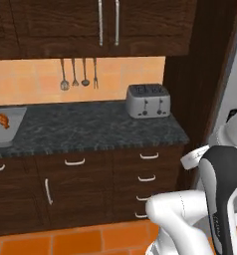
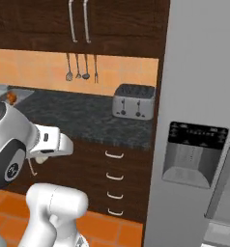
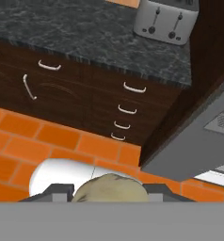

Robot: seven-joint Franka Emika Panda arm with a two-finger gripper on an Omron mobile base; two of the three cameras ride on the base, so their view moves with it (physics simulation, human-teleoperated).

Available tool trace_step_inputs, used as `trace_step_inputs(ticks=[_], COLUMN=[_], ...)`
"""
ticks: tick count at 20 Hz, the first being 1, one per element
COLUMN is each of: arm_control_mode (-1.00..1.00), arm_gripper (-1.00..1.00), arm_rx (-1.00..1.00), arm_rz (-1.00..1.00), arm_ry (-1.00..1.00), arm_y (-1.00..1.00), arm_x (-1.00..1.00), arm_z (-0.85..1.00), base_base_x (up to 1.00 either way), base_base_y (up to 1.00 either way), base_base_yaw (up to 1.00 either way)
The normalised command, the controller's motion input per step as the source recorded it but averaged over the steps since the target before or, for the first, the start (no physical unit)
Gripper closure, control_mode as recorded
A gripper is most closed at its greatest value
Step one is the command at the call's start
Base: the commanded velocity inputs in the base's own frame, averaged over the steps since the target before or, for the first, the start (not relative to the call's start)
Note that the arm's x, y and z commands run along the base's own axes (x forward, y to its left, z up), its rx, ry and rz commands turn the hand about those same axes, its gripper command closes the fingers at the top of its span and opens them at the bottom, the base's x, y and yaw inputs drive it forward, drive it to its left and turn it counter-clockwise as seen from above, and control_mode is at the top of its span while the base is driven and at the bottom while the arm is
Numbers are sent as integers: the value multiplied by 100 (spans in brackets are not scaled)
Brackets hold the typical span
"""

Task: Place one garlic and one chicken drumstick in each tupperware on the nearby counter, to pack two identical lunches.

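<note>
One drumstick [image 1: 3, 120] already in pale tupperware [image 1: 11, 129], far left end of counter [image 1: 95, 130] in left base view; small orange bit at left edge of right base view prob the same piece. No garlic visible in that tray. 2nd tupperware not made out. So roughly a quarter done as far as can be judged: at least one garlic for this tray, plus whole second lunch, left to pack.

Gripper [image 3: 109, 190] low in hand view, dark tips either side of a pale beige lumpy bulb, prob the garlic [image 3: 110, 187], pressed between them. Jaws partly closed, clamped on it, bulb touching both tips. Held out over orange tile floor, in front of the drawers, not yet over the worktop.

Tray well apart from the held garlic: off to left along counter, past the toaster [image 1: 148, 100], which sits at right end near the fridge [image 2: 199, 120]. Next move prob needs base/arm travel left, then lift over the rim beside the drumstick. Risk: bulb round, could slip in the pinch during travel.
</note>
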Motion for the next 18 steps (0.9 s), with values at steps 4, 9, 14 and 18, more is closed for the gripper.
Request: trace_step_inputs(ticks=[4, 9, 14, 18], arm_control_mode=[100, 100, 100, 100], arm_gripper=[100, 100, 100, 100], arm_rx=[0, 0, 0, 0], arm_rz=[0, 0, 0, 0], arm_ry=[0, 0, 0, 0], arm_y=[0, 0, 0, 0], arm_x=[0, 0, 0, 0], arm_z=[0, 0, 0, 0], base_base_x=[83, 45, 20, 50], base_base_y=[100, 100, 100, 100], base_base_yaw=[0, -3, -14, -18])
